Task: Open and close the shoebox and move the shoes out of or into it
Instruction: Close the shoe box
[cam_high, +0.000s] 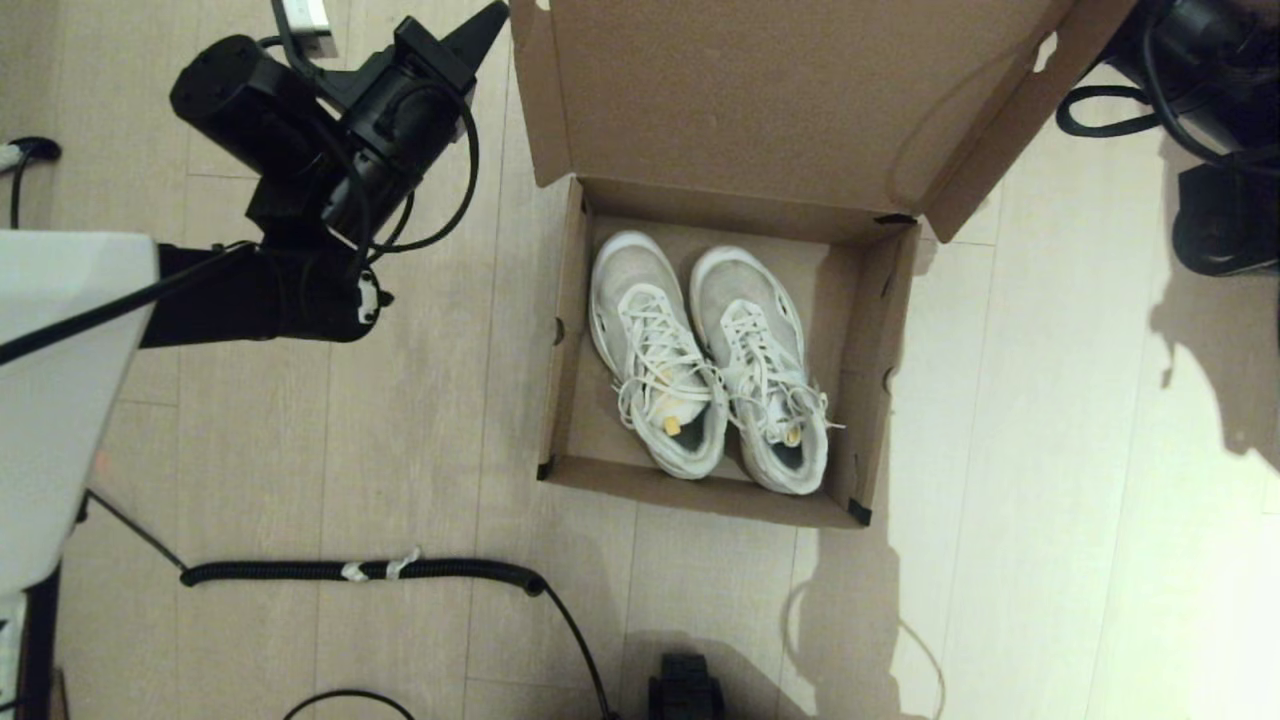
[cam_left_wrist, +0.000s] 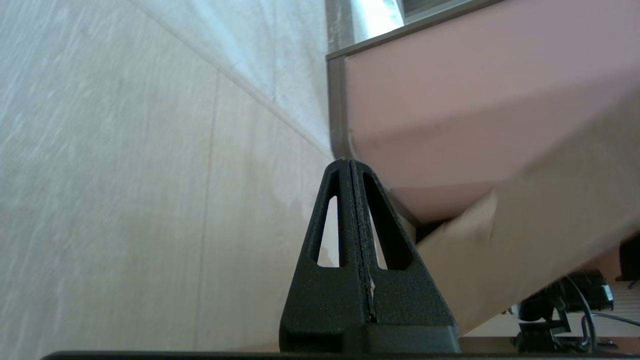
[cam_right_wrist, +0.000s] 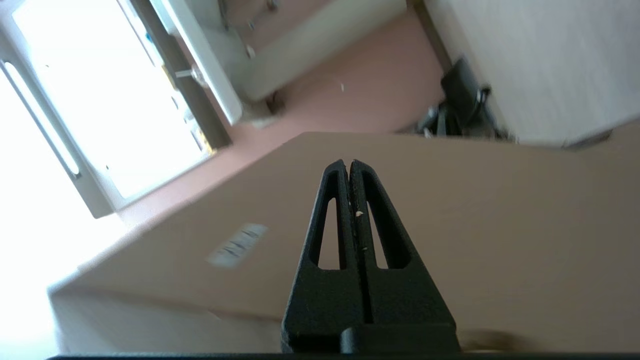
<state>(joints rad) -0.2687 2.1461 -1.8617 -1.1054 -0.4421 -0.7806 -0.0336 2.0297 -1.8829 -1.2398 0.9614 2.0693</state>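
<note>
Box open, shoes inside, both arms at the lid.

The shoebox (cam_high: 720, 400) sits on the floor with its lid up and the shoes (cam_high: 710, 360) side by side in it, so either lifting them out or closing remains. The left gripper (cam_left_wrist: 350, 162), fingers pressed together and empty, hovers by the lid's left edge; the right gripper (cam_right_wrist: 348, 162), likewise closed, is behind the lid. A black cable (cam_high: 370, 570) lies nearby, clear of the box.

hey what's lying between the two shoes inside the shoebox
Nothing. In the head view the left shoe and right shoe lie side by side in the open shoebox, touching near the laces.
</note>
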